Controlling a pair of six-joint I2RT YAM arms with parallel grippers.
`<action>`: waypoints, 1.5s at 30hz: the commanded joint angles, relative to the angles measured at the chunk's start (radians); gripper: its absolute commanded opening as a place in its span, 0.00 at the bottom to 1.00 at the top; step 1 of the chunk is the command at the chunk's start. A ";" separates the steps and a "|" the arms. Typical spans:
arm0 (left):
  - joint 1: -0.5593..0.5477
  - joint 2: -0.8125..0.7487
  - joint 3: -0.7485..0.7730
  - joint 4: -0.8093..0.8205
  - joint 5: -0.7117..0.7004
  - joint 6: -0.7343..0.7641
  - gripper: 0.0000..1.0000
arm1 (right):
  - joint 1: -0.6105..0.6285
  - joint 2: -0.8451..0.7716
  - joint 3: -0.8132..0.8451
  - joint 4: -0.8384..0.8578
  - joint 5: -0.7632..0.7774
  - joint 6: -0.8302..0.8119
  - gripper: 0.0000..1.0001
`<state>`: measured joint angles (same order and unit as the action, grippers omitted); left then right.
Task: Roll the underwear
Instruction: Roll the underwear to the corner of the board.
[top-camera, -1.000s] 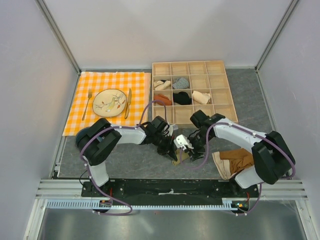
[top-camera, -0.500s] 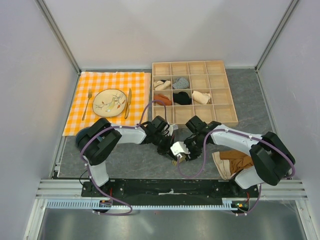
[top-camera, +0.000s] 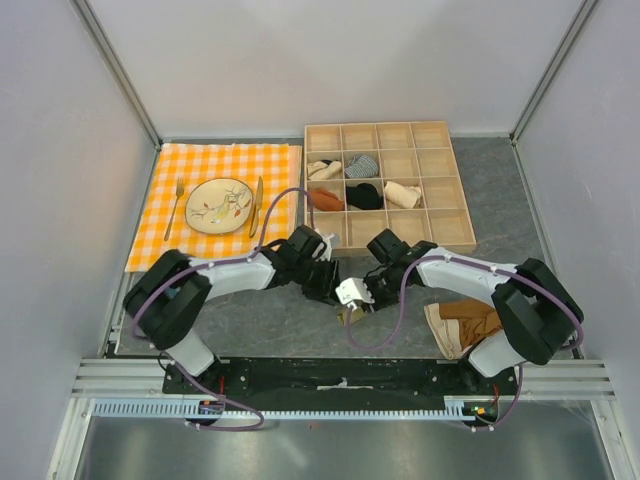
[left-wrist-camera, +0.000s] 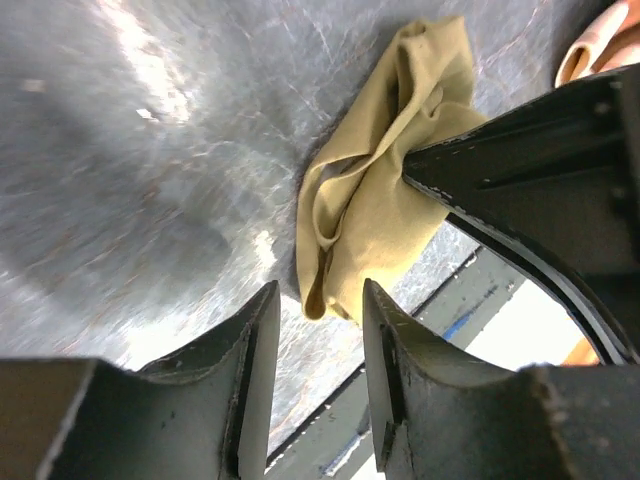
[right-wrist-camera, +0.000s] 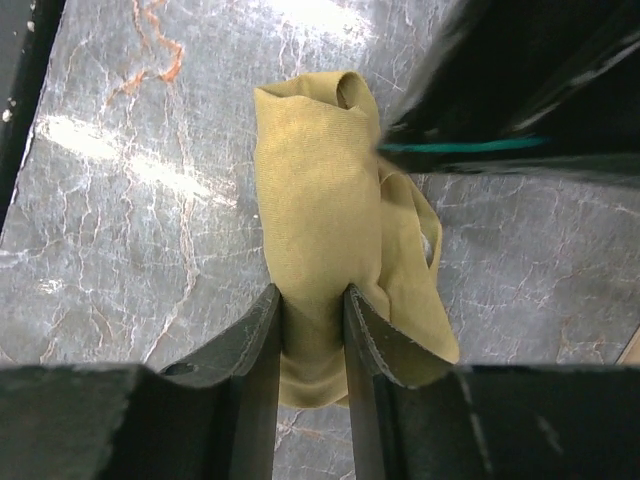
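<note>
- I see my right gripper (right-wrist-camera: 310, 300) clamped on the bunched underwear (right-wrist-camera: 315, 200)
- My left gripper (left-wrist-camera: 320, 305) has jaws apart, empty, just beside it on the grey table (left-wrist-camera: 150, 200)

A: How many in the pale wooden compartment tray (top-camera: 375, 126)?
B: Five rolled fabric garments (top-camera: 402, 193).
A: On the orange checked cloth (top-camera: 150, 235)?
B: One floral ceramic plate (top-camera: 219, 205), one metal fork (top-camera: 176, 205), one metal knife (top-camera: 256, 205).
A: Elsewhere?
B: One olive-khaki fabric underwear (right-wrist-camera: 315, 200), one beige-and-brown fabric pile.

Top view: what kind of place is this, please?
Probably a robot test cell: plain white walls enclose a grey table, with staged home props, a set plate and a wooden sorting box.
</note>
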<state>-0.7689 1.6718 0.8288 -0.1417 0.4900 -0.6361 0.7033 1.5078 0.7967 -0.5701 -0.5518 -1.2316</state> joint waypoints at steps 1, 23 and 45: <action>0.011 -0.187 -0.074 0.045 -0.214 0.091 0.45 | 0.001 0.074 0.030 -0.120 -0.028 0.079 0.26; -0.351 -0.488 -0.341 0.406 -0.436 0.671 0.72 | -0.123 0.397 0.285 -0.364 -0.203 0.187 0.25; -0.408 -0.286 -0.269 0.454 -0.651 0.656 0.71 | -0.126 0.404 0.285 -0.363 -0.208 0.210 0.29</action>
<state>-1.1633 1.4254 0.5987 0.2527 -0.0868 0.0494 0.5503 1.8763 1.0977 -0.9417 -0.8669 -1.0412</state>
